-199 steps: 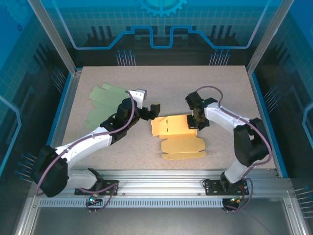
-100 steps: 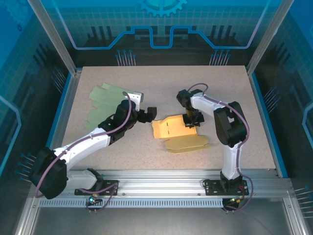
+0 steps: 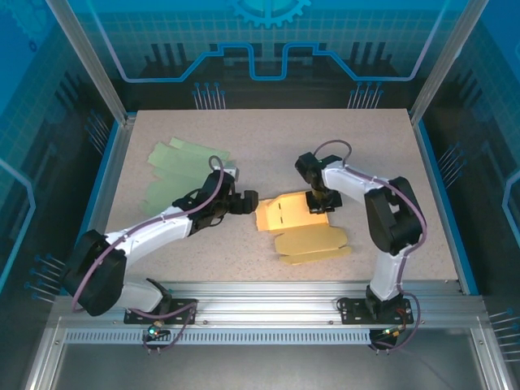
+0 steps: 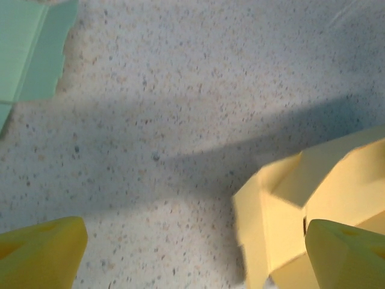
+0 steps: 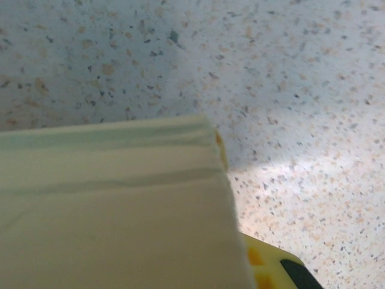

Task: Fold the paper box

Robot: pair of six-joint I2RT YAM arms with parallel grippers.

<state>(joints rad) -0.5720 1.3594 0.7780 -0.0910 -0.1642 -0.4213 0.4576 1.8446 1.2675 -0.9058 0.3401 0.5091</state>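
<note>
The left gripper (image 3: 249, 201) is spread wide. It sits well above the table (image 3: 366, 146), just at the left edge of the box (image 3: 284, 215). It holds nothing. In the left wrist view its two yellow fingers (image 4: 42, 253) stand far apart in the bottom corners. The left end of the box pokes in between them. It is close to the finger on the right side of that view, and I cannot tell if that finger touches it. Bare table lies by the other finger.

The right gripper (image 3: 318, 203) is pressed together. It is down on the far right part of the box and pinches a flap there. In the right wrist view the pale flap is very near the camera. A bit of one yellow finger (image 5: 264, 265) peeks out from under it, with speckled table behind.

The box is made of yellow paper. It lies near the middle of the table, between the two grippers. It is not yet folded into a box shape. One darker yellow part lies flat and has two small slits in it. A paler part lies on the near side, toward the arm bases, and has a bumpy front edge. The left end has bent folds in it.

Some green sheets (image 3: 175, 166) lie flat at the far left of the table, well apart from the box. One corner of them shows at the top left of the left wrist view.
</note>
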